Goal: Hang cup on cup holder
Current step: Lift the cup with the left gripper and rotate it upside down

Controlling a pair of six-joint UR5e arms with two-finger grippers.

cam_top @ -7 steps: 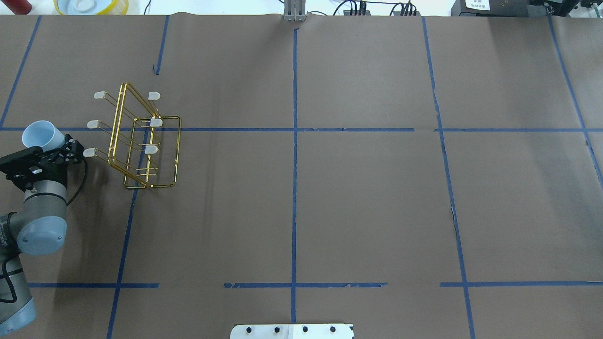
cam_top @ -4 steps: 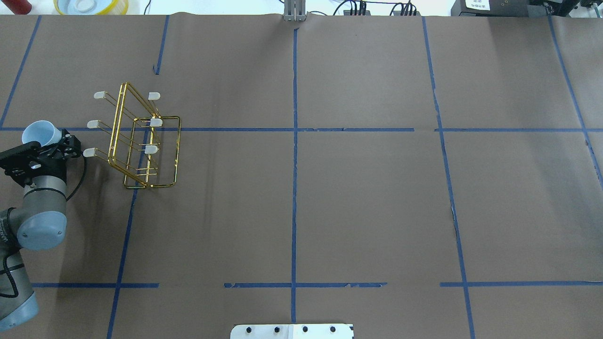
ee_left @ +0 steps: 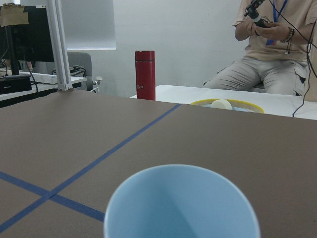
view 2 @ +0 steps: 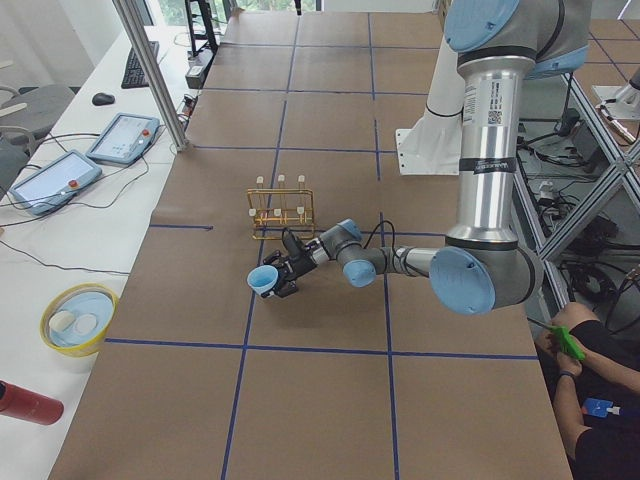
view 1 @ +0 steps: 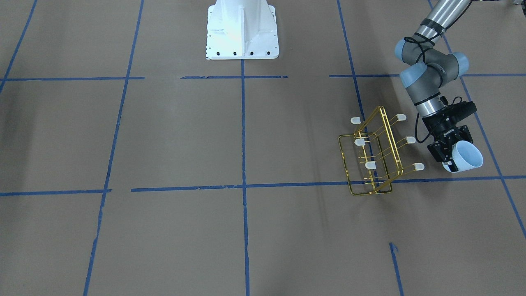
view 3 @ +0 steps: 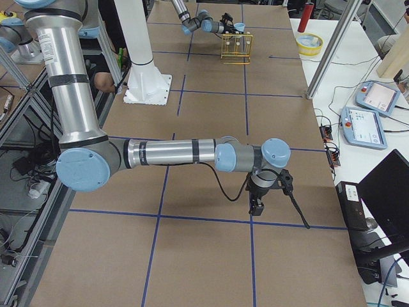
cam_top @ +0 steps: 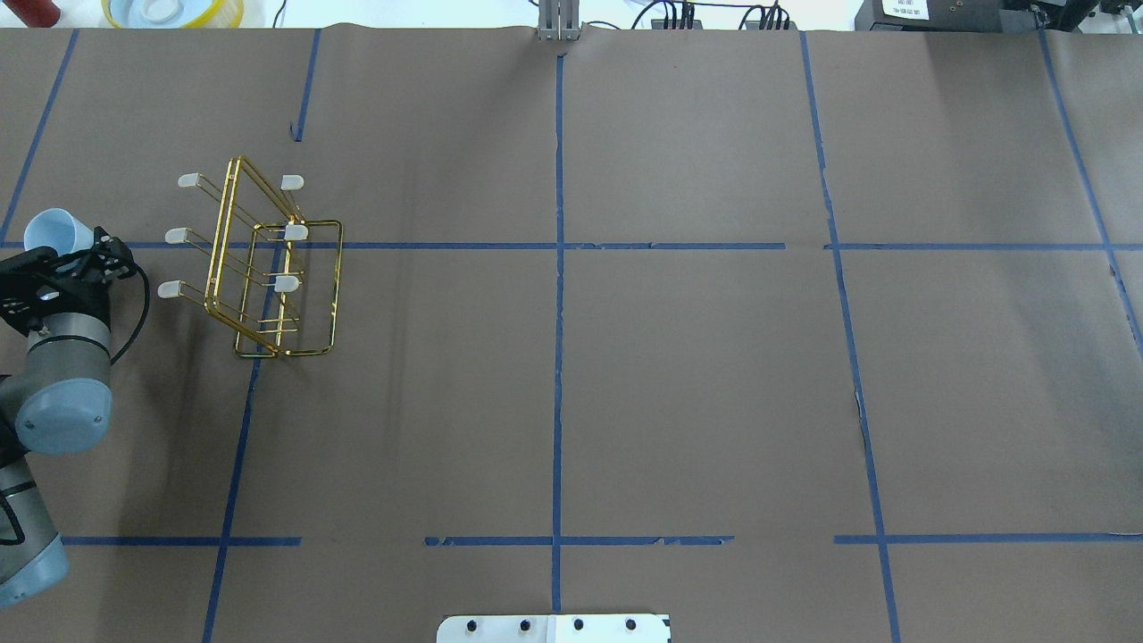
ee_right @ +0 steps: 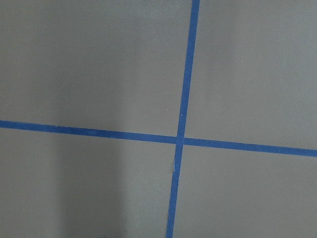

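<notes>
The pale blue cup is held in my left gripper, which is shut on it, tilted with its mouth pointing away from the arm. It also shows in the front view and fills the bottom of the left wrist view. The gold wire cup holder stands on the table, its white-capped prongs pointing towards the cup. The cup is apart from the prongs. My right gripper shows only in the exterior right view, low over the table; I cannot tell whether it is open.
A yellow bowl and a red bottle sit beyond the table's far left edge. A seated person is behind them. The robot's white base stands at the near edge. Blue tape lines cross the brown table.
My left gripper has carried the cup leftwards and a little farther back, away from the cup holder's prongs. The cup holder has not moved.
</notes>
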